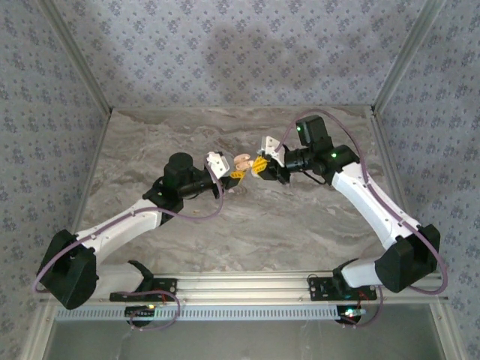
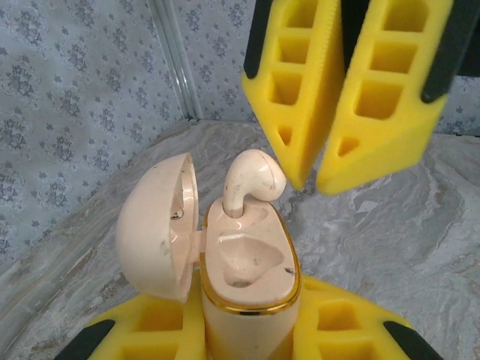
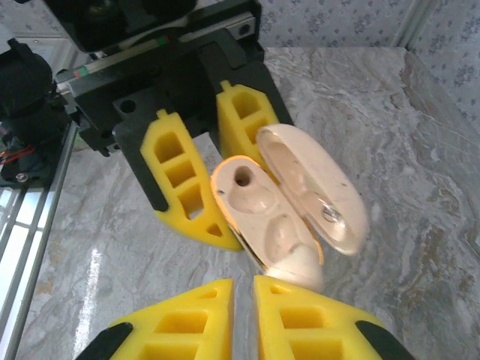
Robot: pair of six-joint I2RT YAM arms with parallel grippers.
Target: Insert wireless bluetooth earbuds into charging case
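Here the left gripper [image 2: 247, 330] pinches the open case [image 2: 251, 277] by its base, with one earbud [image 2: 253, 178] standing stem-down at its far end. The right gripper [image 2: 313, 184], fingers slightly apart and empty, hovers just beside it. The earbud is likely light, glossy and slippery; nudge its rounded head gently.

charging case [image 3: 259, 214]: lid open, in left gripper [image 3: 217, 161] | earbud [image 3: 298, 271]: in far socket | right gripper [image 3: 244, 289]: slightly open

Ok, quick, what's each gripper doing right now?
Left gripper: closed, holding the charging case.
Right gripper: slightly open, empty, beside the earbud.
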